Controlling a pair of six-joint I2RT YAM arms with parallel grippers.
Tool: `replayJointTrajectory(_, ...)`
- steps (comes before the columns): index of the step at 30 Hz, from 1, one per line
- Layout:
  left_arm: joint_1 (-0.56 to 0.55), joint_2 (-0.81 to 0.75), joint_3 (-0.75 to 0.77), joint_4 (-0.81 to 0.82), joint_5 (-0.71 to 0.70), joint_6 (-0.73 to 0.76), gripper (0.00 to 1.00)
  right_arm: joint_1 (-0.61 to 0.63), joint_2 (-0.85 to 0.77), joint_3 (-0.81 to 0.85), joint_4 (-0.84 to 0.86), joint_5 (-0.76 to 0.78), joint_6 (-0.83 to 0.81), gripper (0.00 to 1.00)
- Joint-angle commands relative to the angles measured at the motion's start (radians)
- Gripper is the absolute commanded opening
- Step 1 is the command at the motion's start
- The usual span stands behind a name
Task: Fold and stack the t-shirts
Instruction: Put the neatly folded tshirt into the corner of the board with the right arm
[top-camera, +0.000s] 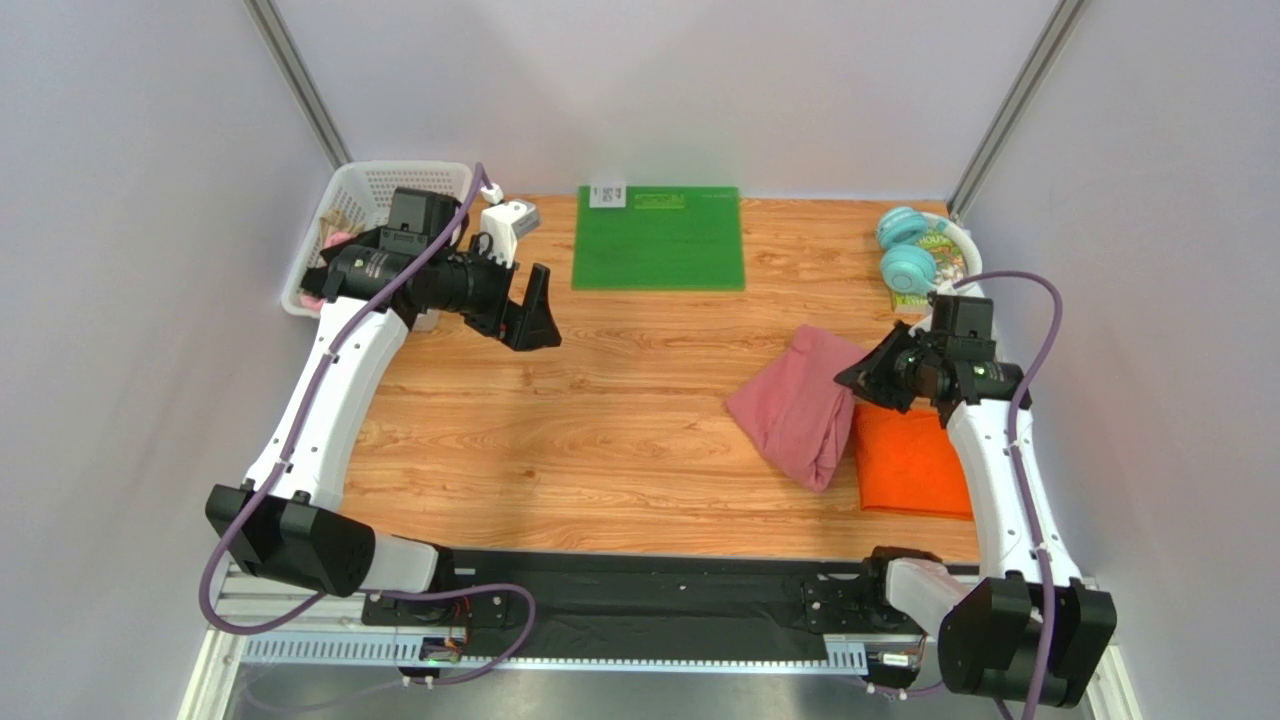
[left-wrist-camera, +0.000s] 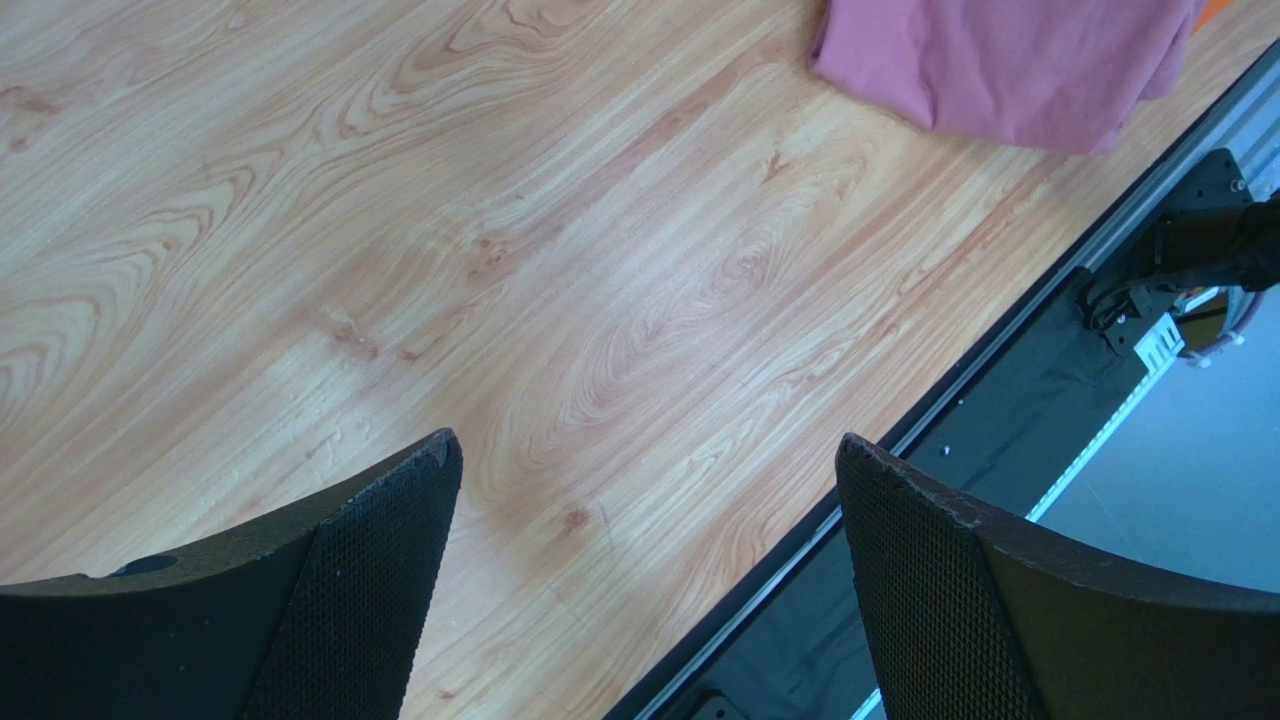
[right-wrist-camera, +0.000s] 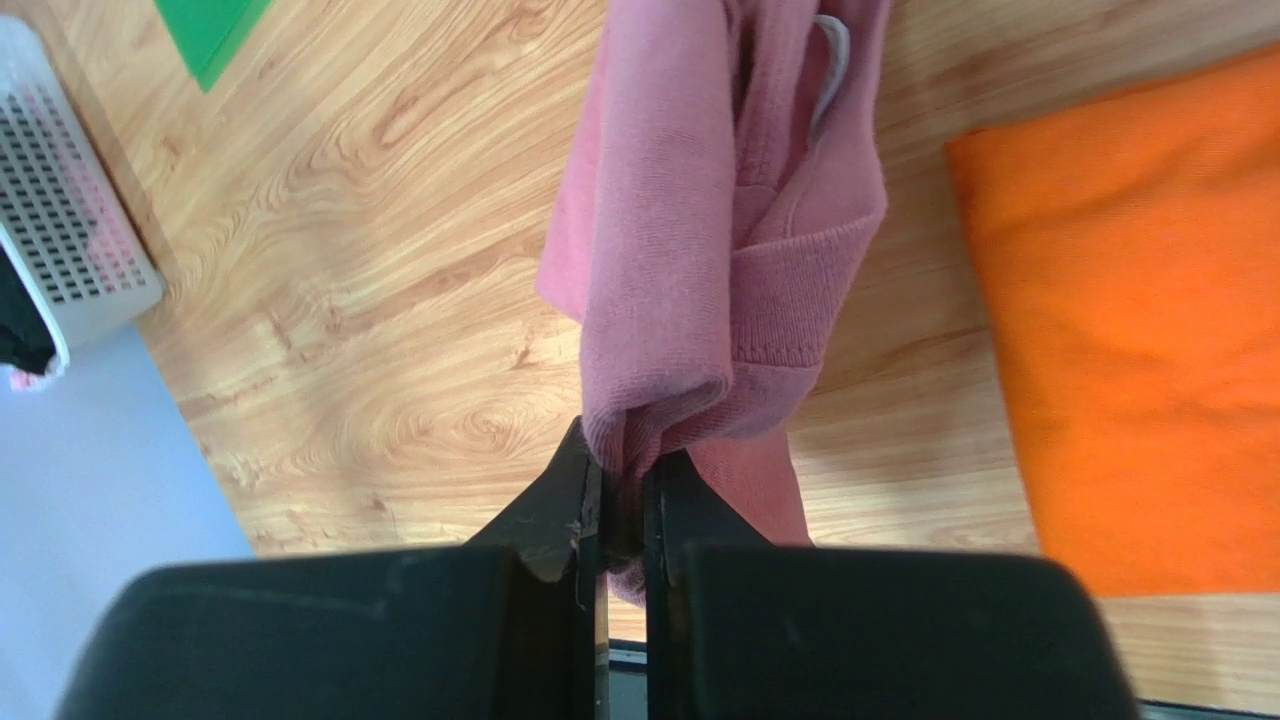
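The right wrist view alone shows the right claw (right-wrist-camera: 619, 468) pinching a fold of the pink t-shirt (right-wrist-camera: 676, 225) beside the orange t-shirt (right-wrist-camera: 1142, 330) on the table (right-wrist-camera: 376, 345), while the left wrist view shows the left claw (left-wrist-camera: 646, 450) gaping wide.

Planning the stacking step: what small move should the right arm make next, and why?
Probably swing the pink t-shirt over the orange t-shirt: the right gripper is shut on its bunched edge, and the orange one lies folded flat right beside it.
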Motion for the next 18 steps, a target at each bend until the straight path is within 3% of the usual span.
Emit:
replayJointTrajectory(1, 0.006, -0.023, 0.019, 0.005, 0.034, 0.006, 1.0, -0.096, -0.025, 0.09, -0.04, -0.04, -0.047, 0.0)
replayJointTrajectory(18, 0.006, -0.008, 0.056, -0.015, 0.054, 0.01, 1.0, -0.373, -0.058, 0.118, -0.079, 0.05, 0.041, 0.0)
